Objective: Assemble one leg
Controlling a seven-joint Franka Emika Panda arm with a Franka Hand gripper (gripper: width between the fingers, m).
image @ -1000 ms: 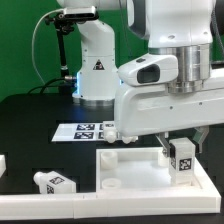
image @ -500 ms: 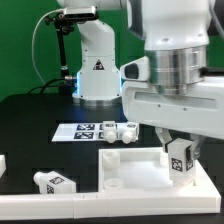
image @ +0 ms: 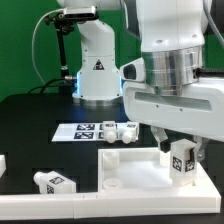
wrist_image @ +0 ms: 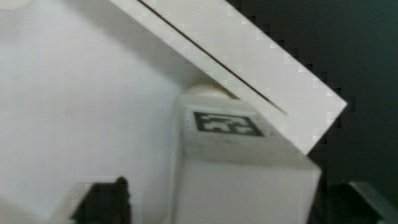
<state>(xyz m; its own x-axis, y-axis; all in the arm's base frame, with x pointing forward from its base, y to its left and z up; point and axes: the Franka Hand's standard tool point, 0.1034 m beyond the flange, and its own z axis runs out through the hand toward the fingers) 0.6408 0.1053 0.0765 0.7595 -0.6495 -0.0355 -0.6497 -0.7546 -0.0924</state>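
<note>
The leg (image: 183, 158), a white block with a tag, stands upright at the near right corner of the white square panel (image: 130, 172) in the exterior view. My gripper (image: 178, 148) straddles it from above. In the wrist view the leg (wrist_image: 246, 165) lies between my fingers, over the panel (wrist_image: 89, 110) near its raised rim. One finger (wrist_image: 365, 202) is against the leg. The other finger (wrist_image: 107, 202) stands off it with a strip of panel showing between, so the jaws are open around the leg.
Two more legs (image: 124, 130) sit beside the marker board (image: 84, 129) behind the panel. Another leg (image: 52, 181) lies at the front on the exterior view's left. The arm's base (image: 95, 70) stands at the back. A white part (image: 3, 163) shows at the left edge.
My hand has turned in place over the leg. The leg has stayed at the panel's corner, shifting only slightly.
</note>
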